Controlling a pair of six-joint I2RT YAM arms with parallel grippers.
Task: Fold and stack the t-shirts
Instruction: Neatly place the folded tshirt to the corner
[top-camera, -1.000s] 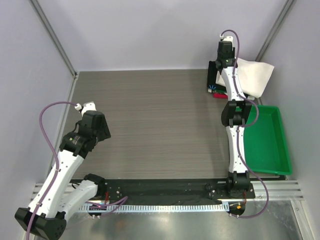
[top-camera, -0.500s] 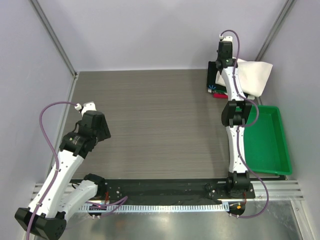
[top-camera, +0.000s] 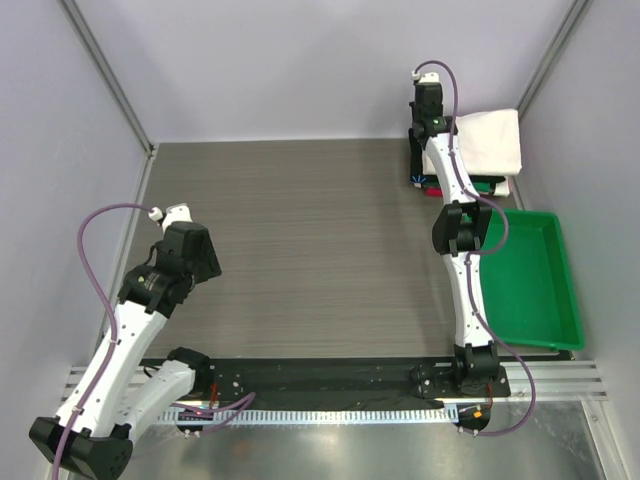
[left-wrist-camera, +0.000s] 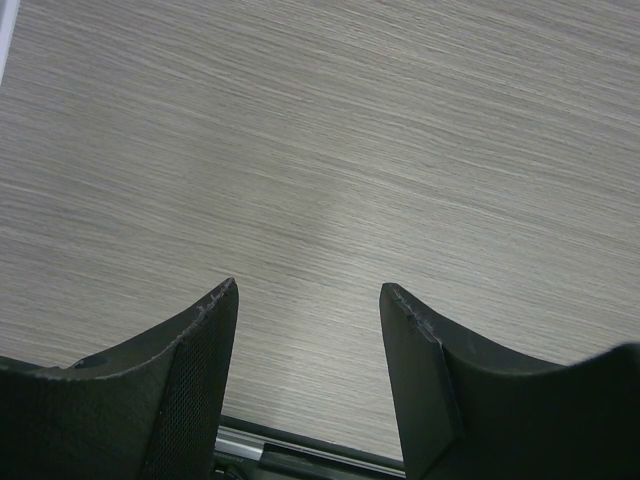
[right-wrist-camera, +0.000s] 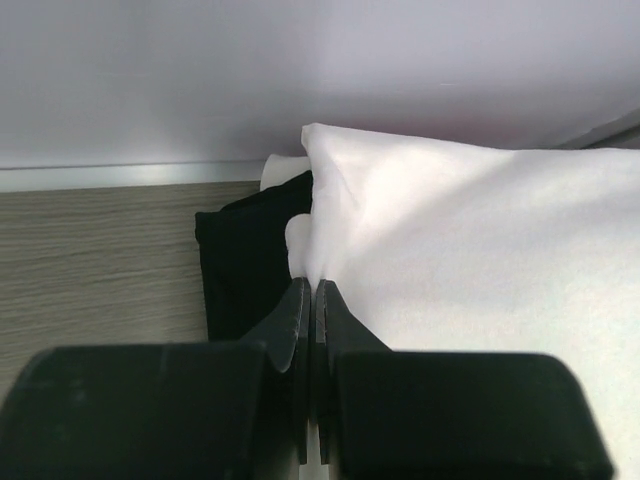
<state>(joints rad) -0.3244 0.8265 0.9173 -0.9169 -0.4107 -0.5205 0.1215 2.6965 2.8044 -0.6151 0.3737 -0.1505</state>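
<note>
A stack of t-shirts sits in the far right corner of the table. A white t-shirt (top-camera: 490, 140) lies on top, and under it a black one (right-wrist-camera: 245, 260) shows at the left edge, with green and red edges (top-camera: 490, 186) at the front. My right gripper (right-wrist-camera: 313, 285) is shut on the left edge of the white t-shirt (right-wrist-camera: 470, 250), which rises in a small pinched fold between the fingers. My left gripper (left-wrist-camera: 308, 292) hangs open over bare table at the near left, with nothing between its fingers.
A green plastic tray (top-camera: 572, 310) stands at the right edge, just in front of the stack. The back wall runs close behind the stack. A metal rail (left-wrist-camera: 300, 455) lies along the near edge, below the left gripper.
My right gripper has shut on the white t-shirt's edge and moved left. The cloth, which fanned out to the right before, now lies squarer on the stack. The left arm has not moved.
</note>
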